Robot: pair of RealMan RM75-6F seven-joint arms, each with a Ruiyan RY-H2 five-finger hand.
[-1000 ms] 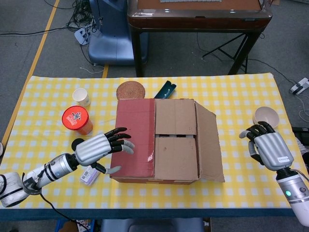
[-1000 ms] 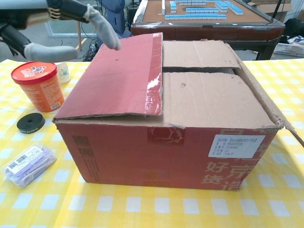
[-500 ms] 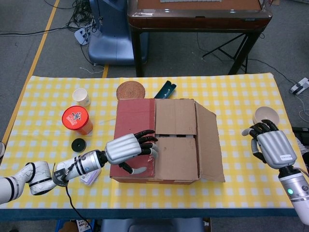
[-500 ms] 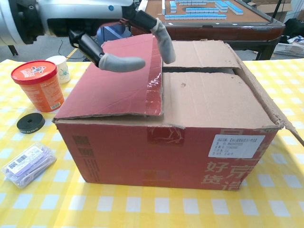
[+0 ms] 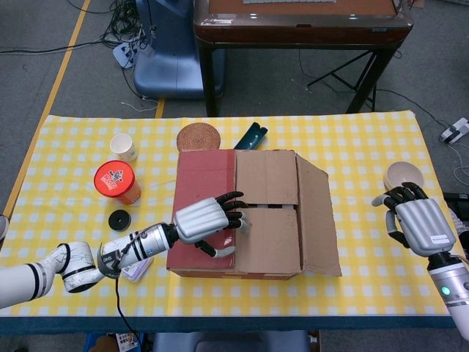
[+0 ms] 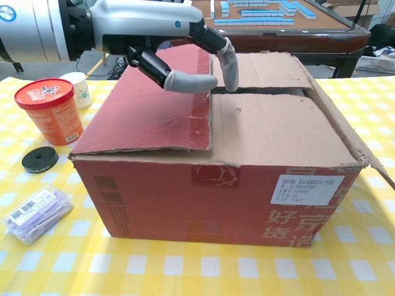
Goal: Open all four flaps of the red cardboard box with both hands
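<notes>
The red cardboard box stands mid-table. Its red left flap lies flat on top, over two brown inner flaps. The right flap slopes outward and down. My left hand hovers over the red flap's inner edge, fingers spread, with fingertips reaching past that edge above the brown flaps and the thumb over the red flap. It holds nothing. My right hand hangs right of the box, apart from it, fingers loosely bent and empty.
Left of the box are a red tub, a paper cup, a black disc and a plastic packet. Behind it lie a wicker coaster and a dark case. A bowl sits by the right hand.
My left hand has travelled right across the red flap, from its outer side to its inner edge. The right hand drifted slightly right. The flaps have not moved.
</notes>
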